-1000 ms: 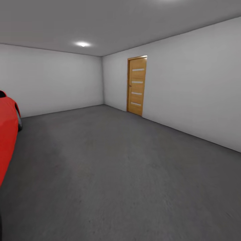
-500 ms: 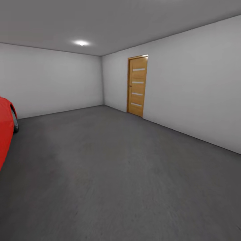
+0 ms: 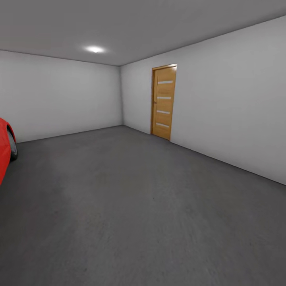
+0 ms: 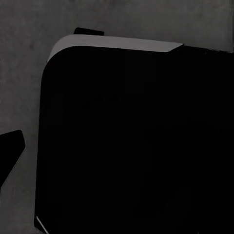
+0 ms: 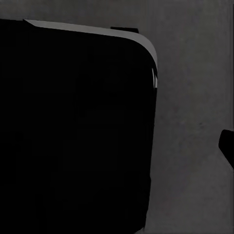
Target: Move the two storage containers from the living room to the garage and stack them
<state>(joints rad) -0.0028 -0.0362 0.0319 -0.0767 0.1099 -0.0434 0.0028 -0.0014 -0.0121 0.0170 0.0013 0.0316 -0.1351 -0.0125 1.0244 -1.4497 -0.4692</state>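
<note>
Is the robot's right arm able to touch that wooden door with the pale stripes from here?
Probably not. The wooden door stands far across the dark grey floor, in the pale wall ahead to the right. The robot would likely need to drive closer first.

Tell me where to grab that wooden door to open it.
Probably the small handle on the door's left edge, about mid-height, approached head-on from the room side: the door is shut, flush in the wall. The handle's shape is too small to tell.
</note>
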